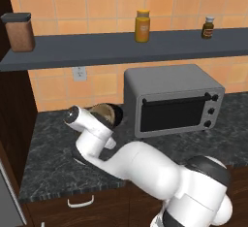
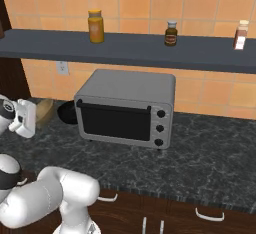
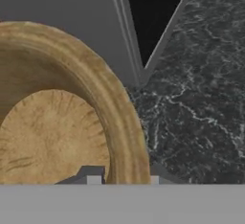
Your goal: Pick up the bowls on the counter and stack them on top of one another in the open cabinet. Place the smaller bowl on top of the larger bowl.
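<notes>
Tan bowl (image 3: 57, 122) — round, thick-rimmed, wood-grained

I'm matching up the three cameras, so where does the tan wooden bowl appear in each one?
Left base view: tan bowl at centre-left, behind the white arm.
Right base view: at the left edge, beside the hand.
Hand view: lower left, filling much of the picture.
Shared landmark: the toaster oven, just right of the bowl.

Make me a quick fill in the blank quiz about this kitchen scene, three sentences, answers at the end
The gripper is shut on the rim of the ____ bowl.
The black bowl sits on the counter just left of the ____.
The orange-lidded jar stands on the ____.
Answers: tan; toaster oven; shelf
</notes>
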Motion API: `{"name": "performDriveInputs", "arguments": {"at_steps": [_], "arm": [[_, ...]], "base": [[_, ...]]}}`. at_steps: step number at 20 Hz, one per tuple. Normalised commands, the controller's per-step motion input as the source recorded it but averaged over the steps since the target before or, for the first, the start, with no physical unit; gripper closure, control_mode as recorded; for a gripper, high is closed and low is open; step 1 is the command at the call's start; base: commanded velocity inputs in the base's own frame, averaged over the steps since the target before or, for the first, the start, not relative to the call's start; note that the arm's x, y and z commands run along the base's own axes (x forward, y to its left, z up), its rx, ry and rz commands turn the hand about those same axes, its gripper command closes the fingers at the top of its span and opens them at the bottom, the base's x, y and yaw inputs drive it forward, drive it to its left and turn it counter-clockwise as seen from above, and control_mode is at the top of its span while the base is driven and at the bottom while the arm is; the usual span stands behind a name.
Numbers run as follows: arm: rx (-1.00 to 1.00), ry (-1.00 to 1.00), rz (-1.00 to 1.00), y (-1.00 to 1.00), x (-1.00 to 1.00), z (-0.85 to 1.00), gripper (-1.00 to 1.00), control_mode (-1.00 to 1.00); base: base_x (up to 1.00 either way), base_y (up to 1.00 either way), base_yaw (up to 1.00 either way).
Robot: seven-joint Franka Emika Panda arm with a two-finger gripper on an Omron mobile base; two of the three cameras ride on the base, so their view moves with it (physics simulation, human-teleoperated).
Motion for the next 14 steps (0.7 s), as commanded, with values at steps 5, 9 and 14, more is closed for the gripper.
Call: {"name": "performDriveInputs", "arguments": {"at_steps": [5,9,14], "arm": [[0.0,-0.01,-0.31,0.0,0.46,0.22,1.0,-1.0],[-0.01,0.0,0.0,0.0,0.41,-0.31,1.0,-1.0],[-0.01,-0.02,0.0,0.0,0.65,-0.1,1.0,-1.0]], "base": [[0.0,0.0,0.0],[0.0,0.0,0.0],[0.0,0.0,0.0]]}}
